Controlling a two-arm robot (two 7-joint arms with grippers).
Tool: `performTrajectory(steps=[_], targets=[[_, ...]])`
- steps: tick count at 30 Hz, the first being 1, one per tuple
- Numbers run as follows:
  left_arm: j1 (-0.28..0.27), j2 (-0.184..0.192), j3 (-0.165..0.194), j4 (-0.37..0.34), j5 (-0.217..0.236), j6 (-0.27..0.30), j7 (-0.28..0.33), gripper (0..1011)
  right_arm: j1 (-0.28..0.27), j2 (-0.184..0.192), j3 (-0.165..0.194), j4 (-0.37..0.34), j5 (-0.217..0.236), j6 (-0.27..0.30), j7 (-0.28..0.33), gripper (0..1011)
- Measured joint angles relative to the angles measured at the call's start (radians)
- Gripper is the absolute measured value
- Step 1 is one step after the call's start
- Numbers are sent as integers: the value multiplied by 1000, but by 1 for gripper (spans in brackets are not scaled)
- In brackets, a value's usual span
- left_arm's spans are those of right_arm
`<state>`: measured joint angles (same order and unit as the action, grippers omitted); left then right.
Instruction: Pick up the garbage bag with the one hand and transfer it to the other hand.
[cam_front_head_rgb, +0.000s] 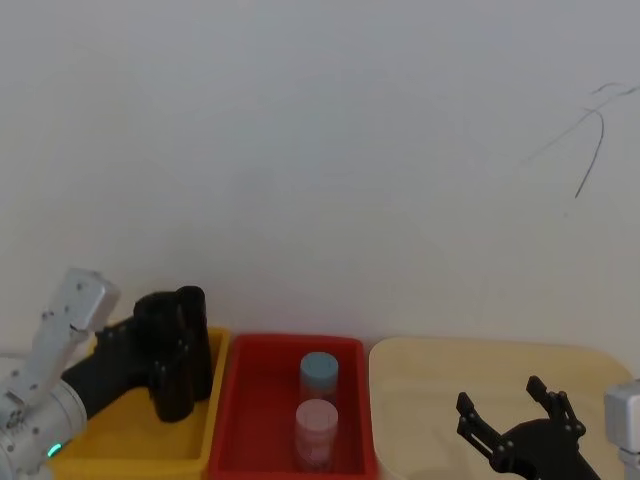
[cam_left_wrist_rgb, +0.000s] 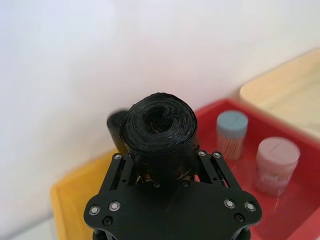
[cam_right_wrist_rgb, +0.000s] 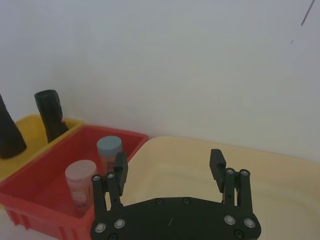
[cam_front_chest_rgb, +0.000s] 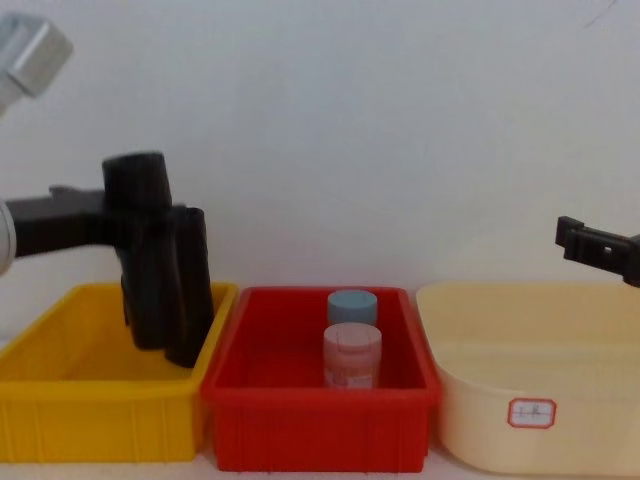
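1. The bag (cam_left_wrist_rgb: 160, 130) is clenched between the fingers of the left gripper (cam_left_wrist_rgb: 166, 164), which press on both sides of the roll. In the chest view it stands nearly upright at the left, its lower end inside the walls of the yellow bin (cam_front_chest_rgb: 100, 430). Whether it is off the bin floor cannot be told.
2. The step in hand is judged to be the lift and carry toward the other gripper.
3. The bag should be raised straight up before any sideways travel. A slim roll (cam_front_chest_rgb: 192, 290) stands just beside it and could be knocked over.
4. Height should be held over the red bin (cam_front_chest_rgb: 315, 430) and its jars (cam_front_chest_rgb: 352, 355).
5. A free length of roll should be presented for the hand-over. The grip should not be loosened until the receiving fingers have closed.
6. The left arm enters at the lower left of the head view and slants forward. In the chest view the gripper lies roughly level.
7. The right gripper (cam_right_wrist_rgb: 169, 167) is released, fingers spread, at the lower right of the head view. It hangs over the cream bin (cam_front_chest_rgb: 600, 420), well apart from the bag.
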<state>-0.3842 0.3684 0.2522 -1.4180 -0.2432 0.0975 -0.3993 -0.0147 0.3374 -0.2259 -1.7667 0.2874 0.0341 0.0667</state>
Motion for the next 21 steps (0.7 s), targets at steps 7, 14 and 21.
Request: performTrajectory(steps=[7, 14, 21], targets=[[-13, 22, -21, -77, -46, -16, -49, 463, 0, 0, 0, 0, 0, 0, 0, 1001], [-37, 26, -29, -121, -91, -29, -91, 463, 0, 0, 0, 0, 0, 0, 0, 1001], [-63, 25, -18, -141, -131, -30, -138, 463, 0, 0, 0, 0, 0, 0, 0, 1001]])
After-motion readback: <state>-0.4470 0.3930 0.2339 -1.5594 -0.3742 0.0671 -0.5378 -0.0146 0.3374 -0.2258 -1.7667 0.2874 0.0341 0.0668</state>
